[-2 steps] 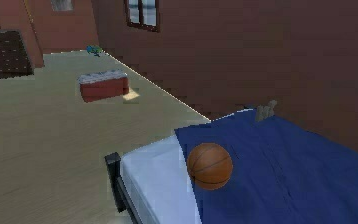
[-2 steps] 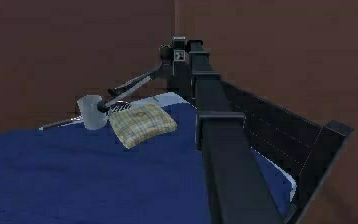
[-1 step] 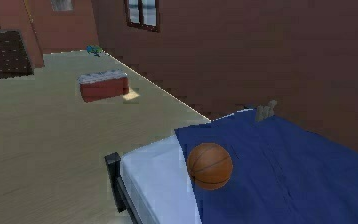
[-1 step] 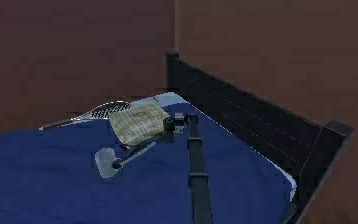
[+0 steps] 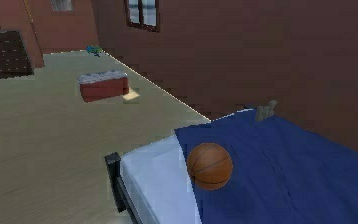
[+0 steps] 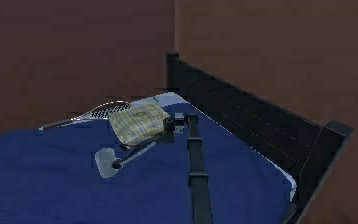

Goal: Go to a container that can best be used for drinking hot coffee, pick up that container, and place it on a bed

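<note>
Blue blanket is covering the bed (image 6: pixel 47 175), and the robot is standing right beside it. Its arm (image 6: pixel 195 170) is reaching out over the blanket. A small grey thing (image 6: pixel 106 161) is sitting at the tip of the jaws. I am guessing it is the coffee cup, but it is too small to be sure. I cannot tell if the jaws are apart or together, or if they are holding it, or if it is lying on the blanket.

So I am thinking the finding and carrying are done. Setting it down and letting go are what is left.

I cannot tell if anything is inside the grey thing. A red box (image 5: pixel 103 86) is lying on the floor (image 5: pixel 47 130), well apart from the bed, and I cannot tell what it is holding. A basketball (image 5: pixel 209 165) is resting on the blanket too.
</note>
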{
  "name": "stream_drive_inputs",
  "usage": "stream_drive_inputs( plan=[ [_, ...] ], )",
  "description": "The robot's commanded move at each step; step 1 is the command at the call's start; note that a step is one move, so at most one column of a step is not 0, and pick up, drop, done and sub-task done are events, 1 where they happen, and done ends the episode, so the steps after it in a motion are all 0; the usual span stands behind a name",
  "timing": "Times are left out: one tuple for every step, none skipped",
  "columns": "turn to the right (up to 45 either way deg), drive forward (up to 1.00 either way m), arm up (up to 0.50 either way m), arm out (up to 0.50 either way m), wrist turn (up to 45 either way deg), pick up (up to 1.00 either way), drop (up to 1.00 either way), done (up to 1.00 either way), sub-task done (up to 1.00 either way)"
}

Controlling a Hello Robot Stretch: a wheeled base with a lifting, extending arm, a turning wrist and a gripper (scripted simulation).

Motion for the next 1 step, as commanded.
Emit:
stream_drive_inputs(
  plan=[
    [0.0,0.00,0.00,0.00,0.0,0.00,1.00,0.00,0.00]
  ],
)
